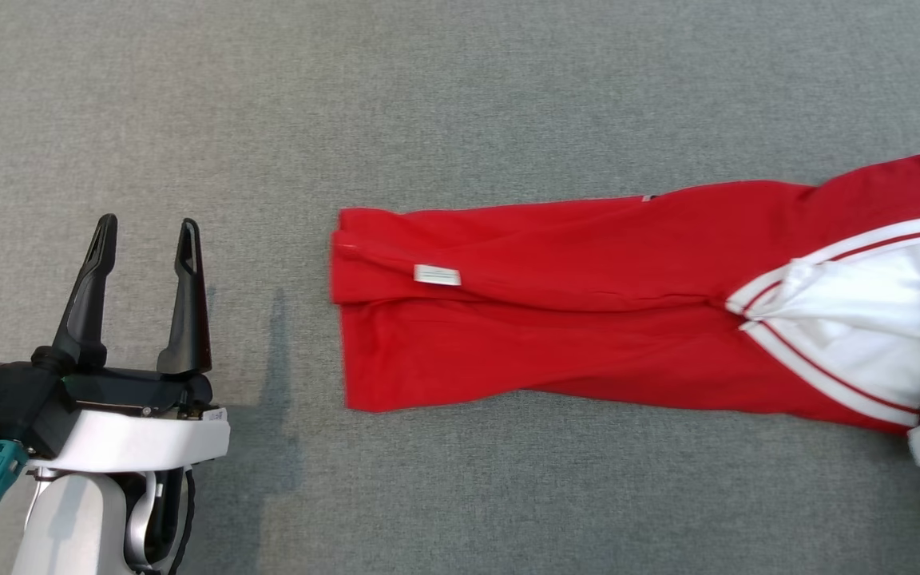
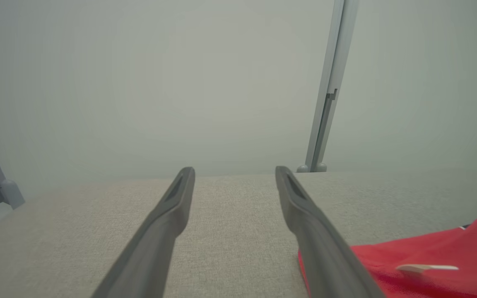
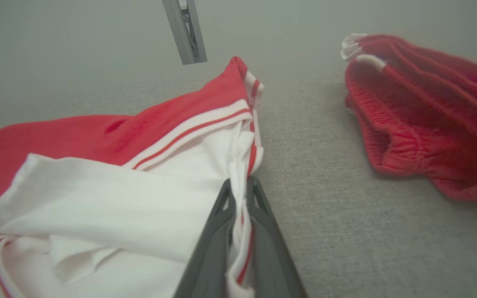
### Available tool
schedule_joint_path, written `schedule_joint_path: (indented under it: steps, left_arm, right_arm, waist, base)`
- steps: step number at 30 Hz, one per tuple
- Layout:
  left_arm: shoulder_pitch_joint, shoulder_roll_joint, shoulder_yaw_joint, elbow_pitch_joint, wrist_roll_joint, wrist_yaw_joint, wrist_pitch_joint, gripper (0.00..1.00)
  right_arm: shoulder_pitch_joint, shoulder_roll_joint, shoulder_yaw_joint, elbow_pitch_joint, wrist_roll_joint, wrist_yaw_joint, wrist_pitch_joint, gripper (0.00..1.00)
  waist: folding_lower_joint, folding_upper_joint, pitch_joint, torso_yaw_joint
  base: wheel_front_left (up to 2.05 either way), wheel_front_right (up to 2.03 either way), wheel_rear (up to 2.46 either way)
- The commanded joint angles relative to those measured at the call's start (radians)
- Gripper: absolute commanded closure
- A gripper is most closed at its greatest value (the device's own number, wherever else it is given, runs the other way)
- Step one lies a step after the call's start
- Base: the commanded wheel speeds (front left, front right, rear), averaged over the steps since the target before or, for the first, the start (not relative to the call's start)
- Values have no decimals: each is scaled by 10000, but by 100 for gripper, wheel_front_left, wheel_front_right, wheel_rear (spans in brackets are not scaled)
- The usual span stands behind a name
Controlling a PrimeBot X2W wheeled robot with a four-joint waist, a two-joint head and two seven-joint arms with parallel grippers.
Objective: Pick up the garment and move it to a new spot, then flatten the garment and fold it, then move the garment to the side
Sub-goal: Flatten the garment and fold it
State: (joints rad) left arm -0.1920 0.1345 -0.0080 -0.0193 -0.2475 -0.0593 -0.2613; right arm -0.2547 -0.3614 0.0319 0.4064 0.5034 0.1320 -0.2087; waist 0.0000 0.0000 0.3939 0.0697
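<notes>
1. Head cam: high up, faces straight down on grey surface [image 1: 460, 80]; garment [image 1: 588, 319] mid-right.
2. L wrist cam: low, nr the surface, faces along it twd a pale backdrop [image 2: 139, 82].
3. R wrist cam: v. close to garment's white end, low angle.
4. All 3 share garment + surface.

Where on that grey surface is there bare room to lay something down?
Bare: the wide strip of grey surface beyond the red garment, the strip on its near side, and the gap between its labelled end and the open left claw. Crowded: the right end, where the right claw pinches the white-trimmed edge, with a crumpled red cloth close by.
</notes>
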Motion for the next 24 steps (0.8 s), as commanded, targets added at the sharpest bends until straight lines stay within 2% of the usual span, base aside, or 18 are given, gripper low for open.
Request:
schedule_joint_path:
  steps: [1,5,8,14,20,24]
  left_arm:
    - [-39,33,62,-45,36,-25,-12,0]
    - [-94,67,83,-62,93,-52,-12,0]
    - [-130,82,90,-51,98,-80,-12,0]
    - [-82,132,96,-66,117,-82,-12,0]
    - [-135,123,67,-86,141,-37,-12,0]
    - [-240,50,-33,-49,116,-64,-12,0]
  right_arm:
    - [105,-259,-329,-17,90,-24,-104,100]
    - [26,-356,-585,-180,196,-16,-13,100]
    - [-106,-265,-374,-553,256,-16,29,100]
    - [-332,64,297,-2082,-113,-13,200,100]
    - [-775,996,1570,-3984,-620,-13,961,100]
    - [-1097,1652,2764,-4576,-799,-13,1579,100]
  waist:
    - [0,0,4,-120]
    - [0,0,1,-300]
    - [0,0,-30,-400]
    - [0,0,-104,-564]
    - [0,0,-125,-606]
    - [0,0,-113,-479]
  base:
    - [0,0,0]
    - [0,0,0]
    - [0,0,0]
    - [0,0,0]
    - [0,0,0]
    - [0,0,0]
